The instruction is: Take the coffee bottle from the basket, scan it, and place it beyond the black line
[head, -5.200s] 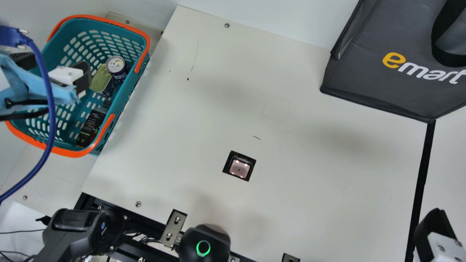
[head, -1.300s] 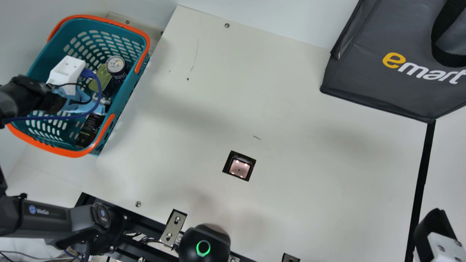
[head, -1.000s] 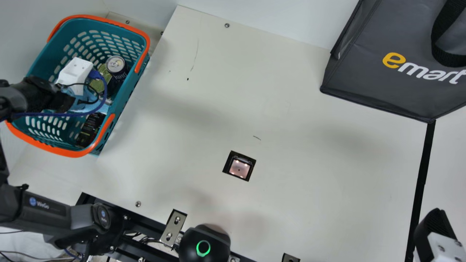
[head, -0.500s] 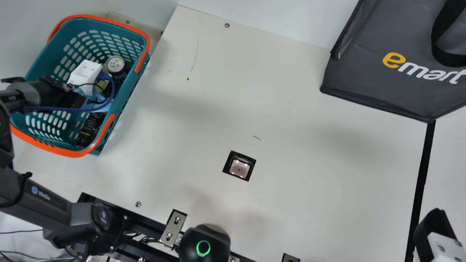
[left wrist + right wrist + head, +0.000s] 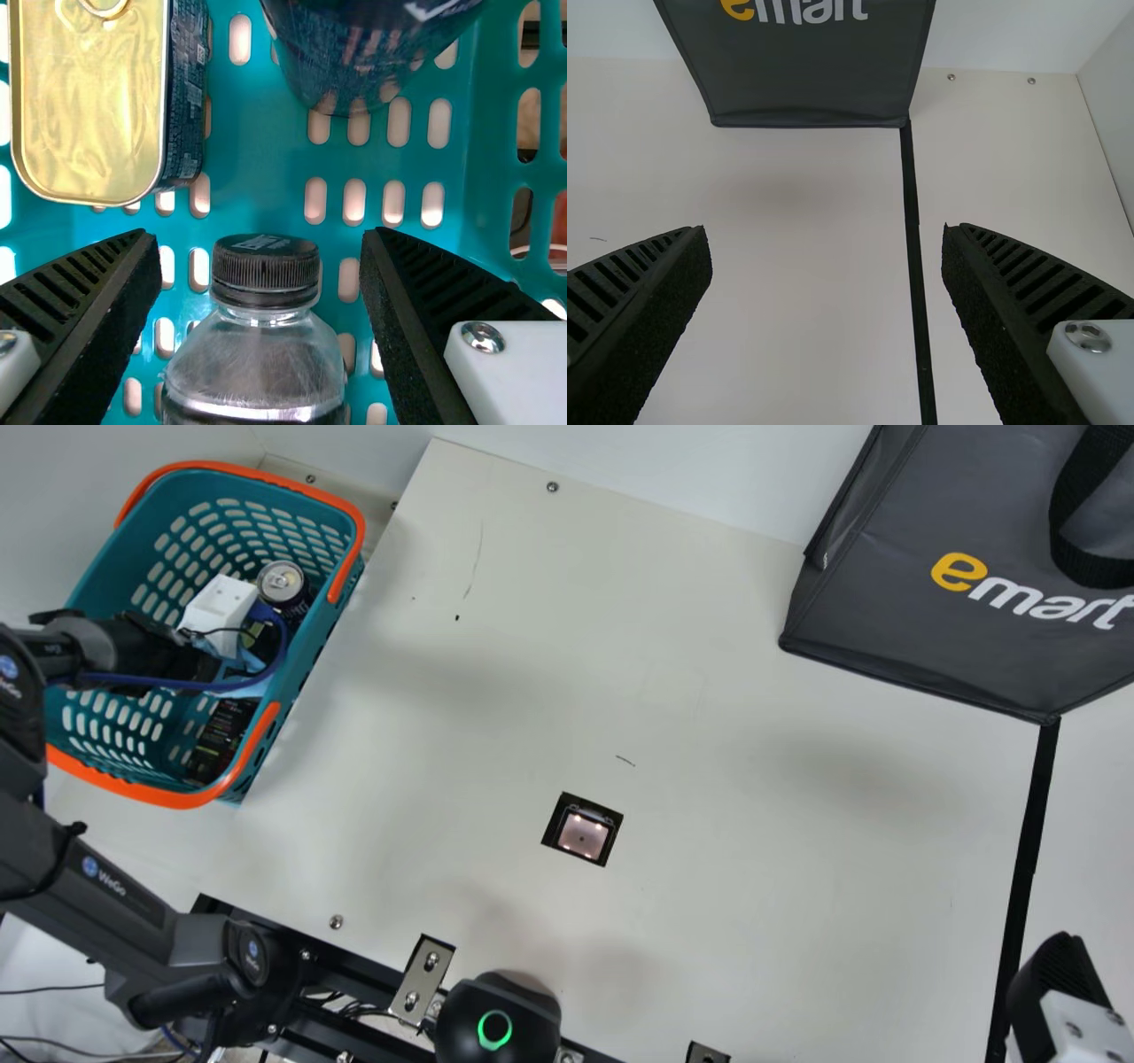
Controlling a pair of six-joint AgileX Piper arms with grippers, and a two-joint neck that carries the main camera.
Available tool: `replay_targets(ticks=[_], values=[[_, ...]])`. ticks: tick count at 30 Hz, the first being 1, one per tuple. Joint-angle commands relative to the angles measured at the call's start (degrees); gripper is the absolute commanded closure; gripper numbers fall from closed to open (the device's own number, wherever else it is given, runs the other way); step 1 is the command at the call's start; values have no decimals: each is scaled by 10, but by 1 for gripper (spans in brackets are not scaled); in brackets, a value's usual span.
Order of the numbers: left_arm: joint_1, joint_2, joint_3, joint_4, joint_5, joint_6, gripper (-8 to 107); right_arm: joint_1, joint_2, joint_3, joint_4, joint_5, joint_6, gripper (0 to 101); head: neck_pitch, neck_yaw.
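**A:** ok so what bites us here? Left hand [image 5: 260, 266] is down in the basket [image 5: 307, 646] at the far left, spread wide, with the cap [image 5: 266, 270] of the coffee bottle [image 5: 257, 363] in the gap. Looks like daylight on both sides, so no grip.

**B:** Closing too early, imo. At this height it probably catches just the cap and that slick sloping shoulder, and the whole thing could slip on the lift.

**A:** lol yep. What about the flat tin [image 5: 93, 97] and the drink can [image 5: 283, 584]?

**B:** Both are near the bottle, so a sideways drift on the way down could clip one. And if the lift is too low, the bottle's bottom might snag the basket's right wall.

**A:** Then the scanner [image 5: 583, 835], middle of the surface, toward the near side.

**B:** I can't tell where the barcode is. Round bottle twists in the grip, code faces away, no read.

**A:** Right hand [image 5: 825, 252] is spread too, at the near right by the black line [image 5: 1035, 806].

**B:** If the left arm can't reach past that, you might need a handover, and a sloppy one could drop it.
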Motion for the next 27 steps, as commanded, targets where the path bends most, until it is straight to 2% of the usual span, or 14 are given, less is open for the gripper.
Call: replay_targets(ticks=[1, 11, 23, 27], values=[[-1, 4, -2, -5, -1, 2, 9, 0, 0, 0, 0, 0, 0, 10, -10, 1], [-3, 24, -10, -33, -10, 25, 9, 0, 0, 0, 0, 0, 0, 10, -10, 1], [0, 34, -13, -59, -12, 51, 89, 0, 0, 0, 0, 0, 0, 10, -10, 1], [3, 28, -12, -63, -7, 55, 89, 0, 0, 0, 0, 0, 0, 10, -10, 1]])
